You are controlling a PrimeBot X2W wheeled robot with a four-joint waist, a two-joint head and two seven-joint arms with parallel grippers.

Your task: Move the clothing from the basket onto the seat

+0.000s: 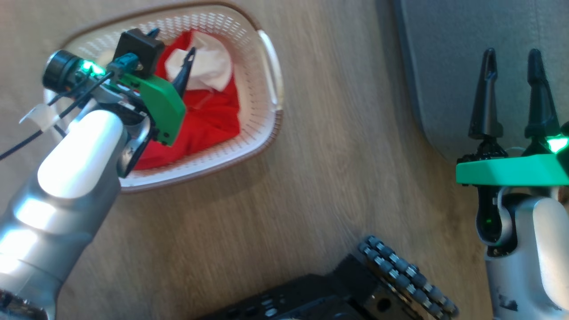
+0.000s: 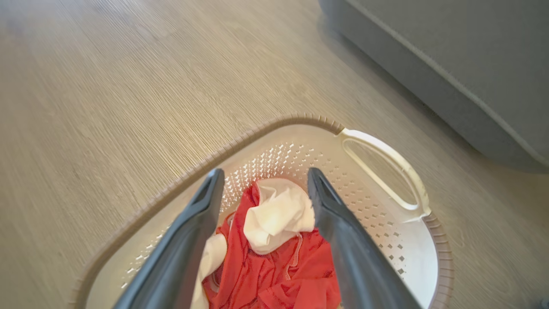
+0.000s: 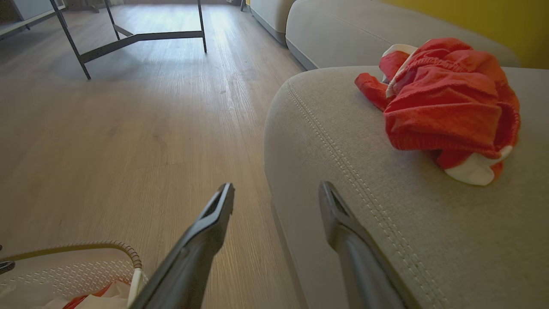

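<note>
Red and white, the clothing [image 1: 209,120] lies bunched inside the basket [image 1: 255,89] in the head view, directly under the left tool [image 1: 173,42]. That tool's two dark fingers stand spread above it. One tip overlaps the white patch, but contact cannot be told. A white tape tag [image 1: 38,116] wraps the cable [image 1: 22,143] behind that tool, and any writing on it is too small to read. The right tool [image 1: 511,55] hangs well apart from the basket, fingers spread and pinching nothing, tips over the edge of the grey seat [image 1: 444,66]. Wood-grain floor [image 1: 333,178] lies between the two tools, and the robot's dark base [image 1: 311,298] sits below them.

In the left wrist view the fingers [image 2: 184,240] are parted. The white fold of the clothing lies between them, with red cloth nearer the wrist. The basket's pale handle [image 2: 407,169] sits just right of the right finger. The seat is farther off, ahead and to the right.

In the right wrist view the fingers [image 3: 206,240] gape. The seat's rounded, double-stitched edge runs just beside the right finger. A second red garment [image 3: 441,111] with white trim rests on the seat, ahead and right of the tool. A basket corner shows low beside the left finger. A black metal frame [image 3: 137,38] stands far ahead to the left.
</note>
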